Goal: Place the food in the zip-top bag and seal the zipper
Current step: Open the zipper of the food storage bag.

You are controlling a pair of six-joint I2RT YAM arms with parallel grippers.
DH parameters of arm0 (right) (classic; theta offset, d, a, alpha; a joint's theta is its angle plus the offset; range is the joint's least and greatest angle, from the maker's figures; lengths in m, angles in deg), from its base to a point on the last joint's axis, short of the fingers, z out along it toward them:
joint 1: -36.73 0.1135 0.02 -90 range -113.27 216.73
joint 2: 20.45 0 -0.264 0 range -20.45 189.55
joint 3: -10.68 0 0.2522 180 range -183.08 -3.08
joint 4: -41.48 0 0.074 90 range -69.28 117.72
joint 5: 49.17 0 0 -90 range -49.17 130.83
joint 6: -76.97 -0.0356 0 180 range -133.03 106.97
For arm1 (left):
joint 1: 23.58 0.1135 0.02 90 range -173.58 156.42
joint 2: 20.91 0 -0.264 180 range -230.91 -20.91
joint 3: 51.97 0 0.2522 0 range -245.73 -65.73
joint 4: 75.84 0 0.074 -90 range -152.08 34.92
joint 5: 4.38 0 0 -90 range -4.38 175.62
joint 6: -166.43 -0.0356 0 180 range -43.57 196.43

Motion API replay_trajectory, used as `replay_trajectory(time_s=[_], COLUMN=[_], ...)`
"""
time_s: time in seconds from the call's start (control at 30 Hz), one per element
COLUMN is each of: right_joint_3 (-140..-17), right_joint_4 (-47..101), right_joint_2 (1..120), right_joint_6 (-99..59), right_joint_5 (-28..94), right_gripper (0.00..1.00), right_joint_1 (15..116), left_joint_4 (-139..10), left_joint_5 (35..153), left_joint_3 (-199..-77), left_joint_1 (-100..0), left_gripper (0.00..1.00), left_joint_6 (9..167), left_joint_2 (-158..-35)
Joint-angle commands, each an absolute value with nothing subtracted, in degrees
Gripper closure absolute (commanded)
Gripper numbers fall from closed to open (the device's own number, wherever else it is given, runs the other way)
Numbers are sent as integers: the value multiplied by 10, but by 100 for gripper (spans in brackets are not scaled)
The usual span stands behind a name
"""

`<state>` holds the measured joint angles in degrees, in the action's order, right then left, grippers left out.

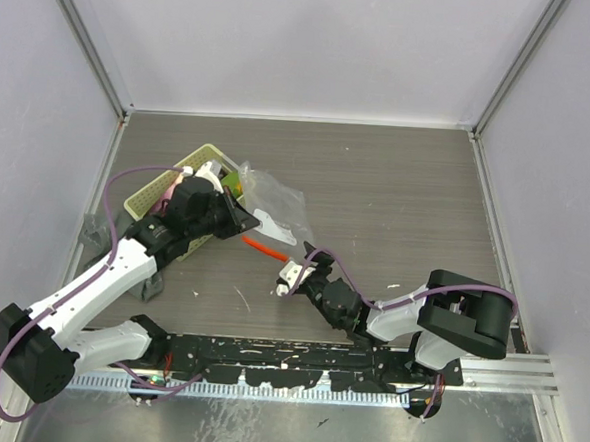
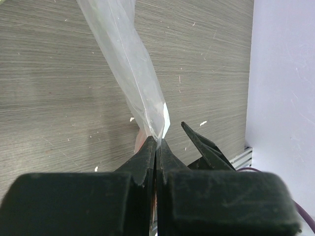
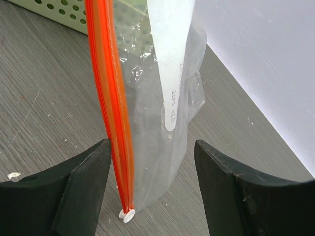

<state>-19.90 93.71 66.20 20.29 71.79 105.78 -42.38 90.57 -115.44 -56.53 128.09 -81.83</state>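
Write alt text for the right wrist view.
The open right gripper straddles the corner of a clear bag, its red-orange zipper running up between the fingers. A white label shows on the bag; a green basket sits top left on the table.

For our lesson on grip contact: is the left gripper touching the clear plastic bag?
Touching. The left wrist view shows the left gripper with its jaws shut, pinching a corner of the bag between them.
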Motion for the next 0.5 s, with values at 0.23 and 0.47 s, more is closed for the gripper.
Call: replay_trajectory(time_s=[0.23,0.47], right_joint_3=[-204,-208], right_joint_4=[1061,1028], right_joint_2=[656,634], right_joint_6=[232,232], right_joint_5=[805,778], right_gripper=[36,36], right_joint_1=[1062,1062], left_joint_4=[-430,-417], left_joint_5=[910,900], left_joint_3=[-1167,-1171], left_joint_1=[-566,-566], left_gripper=[100,100], left_joint_6=[1271,1259], left_joint_2=[-820,-826])
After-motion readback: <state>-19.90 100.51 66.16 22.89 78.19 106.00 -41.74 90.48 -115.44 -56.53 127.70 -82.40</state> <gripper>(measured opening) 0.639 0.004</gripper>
